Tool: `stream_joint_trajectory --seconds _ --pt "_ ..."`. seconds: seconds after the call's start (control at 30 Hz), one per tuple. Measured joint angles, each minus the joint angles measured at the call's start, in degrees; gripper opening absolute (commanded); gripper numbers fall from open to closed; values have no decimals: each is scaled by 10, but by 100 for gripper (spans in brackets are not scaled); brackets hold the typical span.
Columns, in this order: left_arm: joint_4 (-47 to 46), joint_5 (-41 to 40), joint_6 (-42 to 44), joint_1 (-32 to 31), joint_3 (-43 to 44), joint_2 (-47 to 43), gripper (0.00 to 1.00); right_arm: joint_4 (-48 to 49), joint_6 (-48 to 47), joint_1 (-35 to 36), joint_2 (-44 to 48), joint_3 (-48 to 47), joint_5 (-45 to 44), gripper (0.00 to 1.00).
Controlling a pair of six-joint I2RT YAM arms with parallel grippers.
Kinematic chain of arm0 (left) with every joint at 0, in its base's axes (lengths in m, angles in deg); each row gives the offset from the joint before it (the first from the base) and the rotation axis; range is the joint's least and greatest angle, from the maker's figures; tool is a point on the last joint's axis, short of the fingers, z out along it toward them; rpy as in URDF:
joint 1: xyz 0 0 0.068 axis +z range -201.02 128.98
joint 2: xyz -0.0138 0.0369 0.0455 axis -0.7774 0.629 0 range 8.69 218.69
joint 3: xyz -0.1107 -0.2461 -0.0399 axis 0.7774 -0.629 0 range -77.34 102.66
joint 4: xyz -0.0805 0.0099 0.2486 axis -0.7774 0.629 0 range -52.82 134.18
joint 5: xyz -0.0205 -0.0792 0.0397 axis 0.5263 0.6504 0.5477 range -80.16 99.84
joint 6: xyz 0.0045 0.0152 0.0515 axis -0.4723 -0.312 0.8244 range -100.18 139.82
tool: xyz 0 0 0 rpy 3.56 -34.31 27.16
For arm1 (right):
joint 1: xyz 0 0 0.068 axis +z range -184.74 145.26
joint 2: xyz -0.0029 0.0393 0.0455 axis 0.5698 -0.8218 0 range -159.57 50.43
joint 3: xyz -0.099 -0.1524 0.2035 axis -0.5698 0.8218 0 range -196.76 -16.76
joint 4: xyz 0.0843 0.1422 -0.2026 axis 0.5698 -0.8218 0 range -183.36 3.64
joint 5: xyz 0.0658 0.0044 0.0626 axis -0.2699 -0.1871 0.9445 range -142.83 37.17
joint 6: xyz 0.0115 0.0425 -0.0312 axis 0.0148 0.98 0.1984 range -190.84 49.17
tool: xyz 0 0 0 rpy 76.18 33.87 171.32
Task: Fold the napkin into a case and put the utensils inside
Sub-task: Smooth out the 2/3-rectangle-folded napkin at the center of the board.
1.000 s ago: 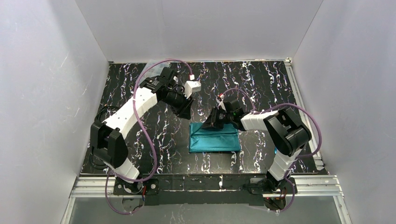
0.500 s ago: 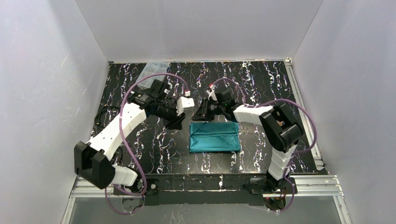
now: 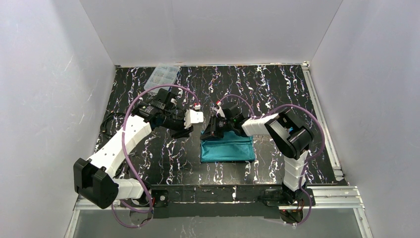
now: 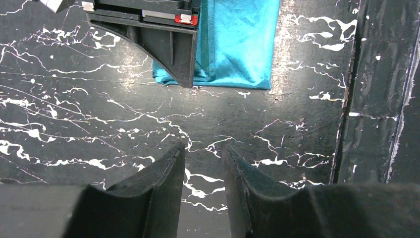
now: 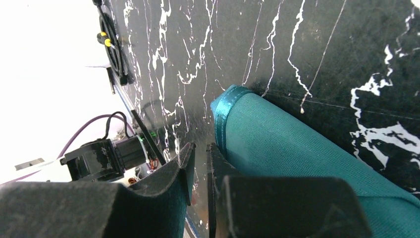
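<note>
Left end effector moved away from napkin, slightly parted, empty; right end effector at far-left corner, grip unclear.

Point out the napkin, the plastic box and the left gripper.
napkin (image 3: 228,149): top view, middle of the folded cloth.
plastic box (image 3: 164,74): top view, centre of the clear lid, far left of the table.
left gripper (image 4: 203,154): left wrist view, gap midway between its fingertips.

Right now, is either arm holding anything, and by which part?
The left gripper holds nothing, jaws apart over bare table. The right gripper is at the folded napkin's far left corner; a pinch cannot be told.
</note>
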Motion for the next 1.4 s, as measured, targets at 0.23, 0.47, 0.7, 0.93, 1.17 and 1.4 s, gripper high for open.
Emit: stream_joint_trajectory --seconds 0.23,0.47,0.7,0.93,1.17,1.4 --pt "-12 -7 0 0 -1 0 33 38 18 0 1 18 13 23" --pt "-15 -7 24 -2 -15 0 38 56 20 0 0 30 11 26" --pt "-19 -61 77 -71 -62 -3 38 42 6 4 -1 39 -11 28" --pt "-60 -65 160 -158 -158 -60 38 32 0 13 -16 9 -10 31" --pt "-122 -71 208 -193 -212 -57 37 -2 -7 14 12 -7 -4 37" --pt "-198 -90 260 -205 -291 -56 36 -75 -82 -1 108 -31 -16 42"
